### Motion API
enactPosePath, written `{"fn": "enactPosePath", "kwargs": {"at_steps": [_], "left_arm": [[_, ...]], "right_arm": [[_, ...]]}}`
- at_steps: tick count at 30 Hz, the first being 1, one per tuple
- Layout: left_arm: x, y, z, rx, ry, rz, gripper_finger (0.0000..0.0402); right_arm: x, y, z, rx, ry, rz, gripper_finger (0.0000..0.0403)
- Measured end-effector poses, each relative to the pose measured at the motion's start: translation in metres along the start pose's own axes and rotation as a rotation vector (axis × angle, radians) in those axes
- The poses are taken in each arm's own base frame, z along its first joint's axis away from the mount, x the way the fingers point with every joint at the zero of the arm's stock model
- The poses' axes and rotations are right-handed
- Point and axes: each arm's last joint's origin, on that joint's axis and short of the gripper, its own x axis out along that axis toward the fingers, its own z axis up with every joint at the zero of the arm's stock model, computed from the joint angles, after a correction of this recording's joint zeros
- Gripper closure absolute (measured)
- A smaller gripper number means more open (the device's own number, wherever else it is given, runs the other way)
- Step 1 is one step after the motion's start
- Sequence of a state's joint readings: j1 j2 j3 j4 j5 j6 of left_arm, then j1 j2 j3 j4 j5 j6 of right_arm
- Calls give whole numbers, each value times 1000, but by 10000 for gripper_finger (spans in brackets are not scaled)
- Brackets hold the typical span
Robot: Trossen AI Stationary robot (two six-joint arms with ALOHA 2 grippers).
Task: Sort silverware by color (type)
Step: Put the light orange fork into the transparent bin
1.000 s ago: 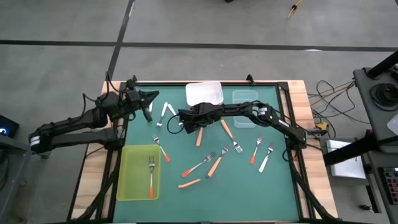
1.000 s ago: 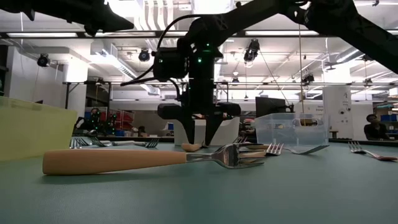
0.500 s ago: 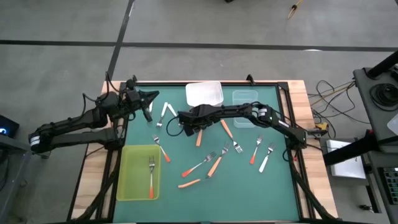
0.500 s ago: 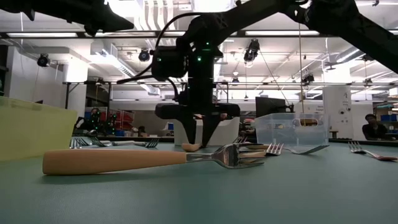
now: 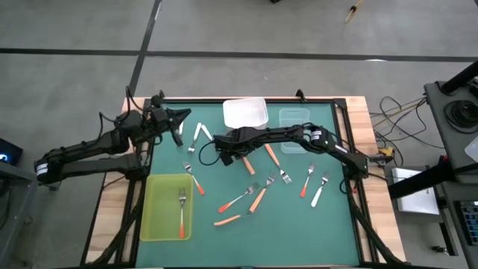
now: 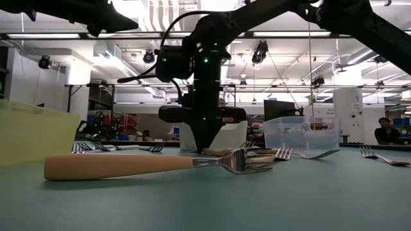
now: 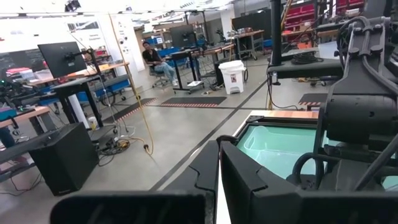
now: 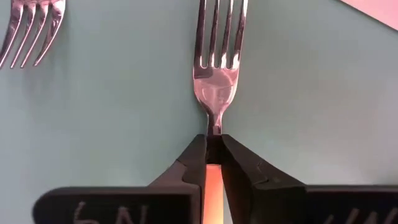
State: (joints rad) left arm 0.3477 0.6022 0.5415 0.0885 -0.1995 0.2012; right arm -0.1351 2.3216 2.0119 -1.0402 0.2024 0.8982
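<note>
My right gripper point(image 5: 240, 154) reaches across the table's middle and is shut on a light-orange-handled fork point(image 5: 246, 164), which lies on the green table. The low view shows the gripper point(image 6: 204, 149) standing upright on it. The fork's silver tines point(image 8: 217, 37) point away from the fingers. Several other forks lie loose: white ones point(image 5: 200, 135), red-orange ones point(image 5: 196, 181) and light-orange ones point(image 5: 258, 198). One red-orange fork point(image 5: 181, 213) lies in the yellow-green tray point(image 5: 153, 224). My left gripper point(image 5: 183, 118) waits raised at the far left, fingers together and empty. My right gripper pinches the fork between its two fingers at the top of the handle, where it meets the metal neck point(image 8: 212, 138). The fingers come from above, pointing down, and lie across the fork. The fork lies flat on the table, and its orange handle point(image 8: 212, 186) runs back between the fingers.
A white tray point(image 5: 245, 112) and a clear tray point(image 5: 295, 118) stand at the far edge, just beyond my right gripper. A light-orange fork point(image 6: 115, 165) lies close to the low camera. Another fork's tines point(image 8: 31, 31) lie beside the held one.
My right gripper has come down over the light-orange fork and shut on it; its fingers stood apart on either side a second ago. The fork has turned on the table, with its handle's free end swung toward the table's right edge.
</note>
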Motion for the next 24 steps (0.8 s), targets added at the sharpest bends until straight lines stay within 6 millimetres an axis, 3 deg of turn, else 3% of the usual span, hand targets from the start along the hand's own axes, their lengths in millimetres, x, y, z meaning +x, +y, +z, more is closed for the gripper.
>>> {"fn": "enactPosePath", "kwargs": {"at_steps": [13, 24], "left_arm": [[0, 0, 1, -3, -15, 3, 402], [0, 0, 1, -3, -15, 3, 402]], "right_arm": [[0, 2, -3, -28, -17, 7, 383], [-30, 6, -3, -73, -67, 63, 383]]}}
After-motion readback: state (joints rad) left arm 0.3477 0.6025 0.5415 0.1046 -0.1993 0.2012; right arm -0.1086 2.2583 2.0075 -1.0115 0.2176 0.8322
